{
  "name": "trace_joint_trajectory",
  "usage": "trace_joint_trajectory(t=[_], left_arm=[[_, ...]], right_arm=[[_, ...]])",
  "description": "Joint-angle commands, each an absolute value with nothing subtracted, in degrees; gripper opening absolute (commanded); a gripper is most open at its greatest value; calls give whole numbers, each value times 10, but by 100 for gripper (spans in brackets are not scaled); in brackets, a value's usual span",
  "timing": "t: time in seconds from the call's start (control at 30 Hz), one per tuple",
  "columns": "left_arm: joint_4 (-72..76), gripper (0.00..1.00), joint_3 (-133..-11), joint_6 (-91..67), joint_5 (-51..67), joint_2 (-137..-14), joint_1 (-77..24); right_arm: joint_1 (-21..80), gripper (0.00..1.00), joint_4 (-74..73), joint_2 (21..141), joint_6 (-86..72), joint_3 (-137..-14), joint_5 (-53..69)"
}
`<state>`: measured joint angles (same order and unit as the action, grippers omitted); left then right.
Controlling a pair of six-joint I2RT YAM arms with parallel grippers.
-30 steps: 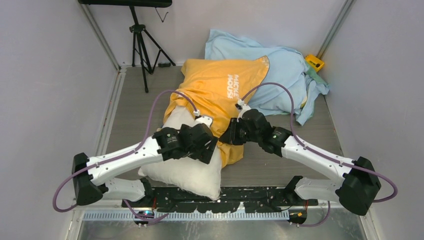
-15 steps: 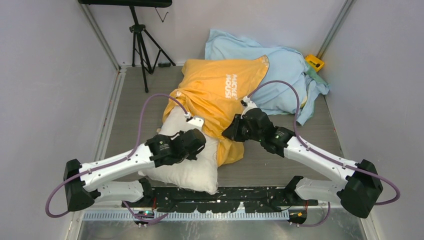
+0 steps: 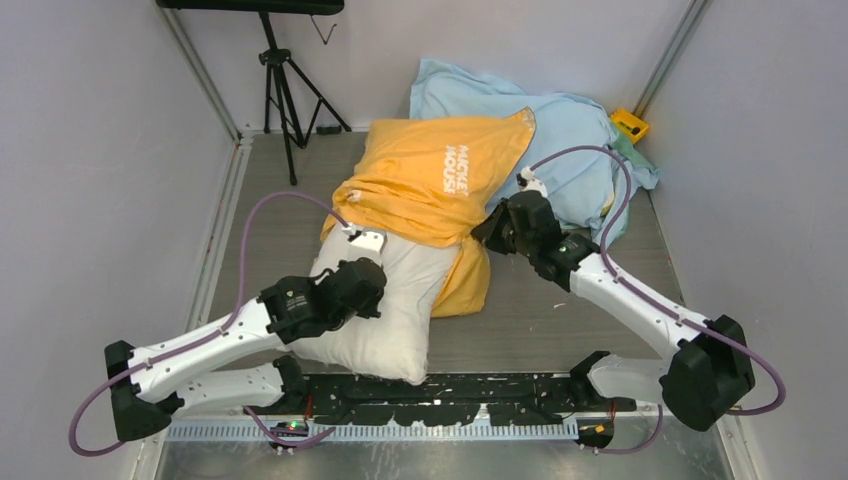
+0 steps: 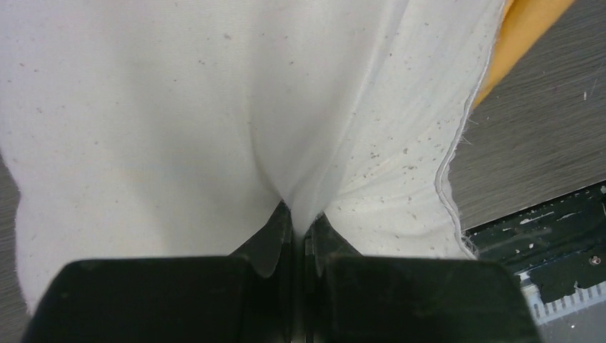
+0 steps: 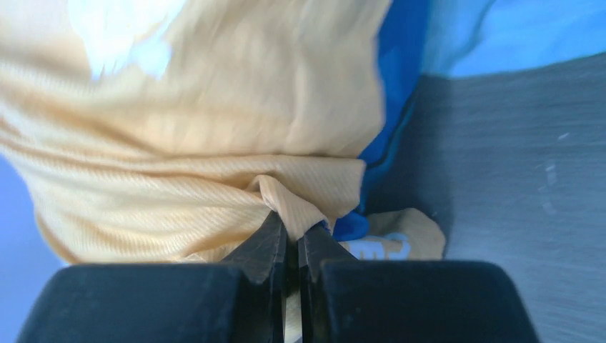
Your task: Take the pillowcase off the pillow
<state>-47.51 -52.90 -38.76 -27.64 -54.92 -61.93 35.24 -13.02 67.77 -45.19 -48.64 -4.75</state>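
Top view: pillowcase [image 3: 430,175] sits mid-surface [image 3: 560,310], bunched over the far half of the pillow [image 3: 385,320]. The pillow's near half is bare and lies toward the left arm's base. Left jaws are on the bare pillow; right jaws are at the pillowcase's right edge, beside the pale blue cloth heap [image 3: 560,140]. Left wrist: jaws pinched tight on a fold of speckled white pillow fabric. Right wrist: jaws clamped on a fold of orange fabric, with the blue inner edging [image 5: 396,107] just beside. That frame is blurry, so I can't say how deep the bite is. Reads as the strip-off step: pillow anchored, case gripped for the pull. Next move likely needs the arms pulling apart, right toward the far side and left toward the near edge, both pinches held. Regrip if either slips.
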Motion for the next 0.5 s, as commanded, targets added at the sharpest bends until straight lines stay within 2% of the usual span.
trace_joint_trajectory(t=[0.0,0.17,0.3,0.47], left_arm=[[-477,0,-517,-396,-281,-535,-614],[-463,0,-507,-405,-196,-543,-614],[-429,0,-495,-396,-83,-539,-614],[-331,0,-458,-335,201,-515,-614]], right_arm=[[266,5,-120,716,-431,-549,-114],[162,3,-120,785,-424,-610,-74],[115,1,-120,842,-426,-663,-39],[95,1,-122,905,-406,-745,16]])
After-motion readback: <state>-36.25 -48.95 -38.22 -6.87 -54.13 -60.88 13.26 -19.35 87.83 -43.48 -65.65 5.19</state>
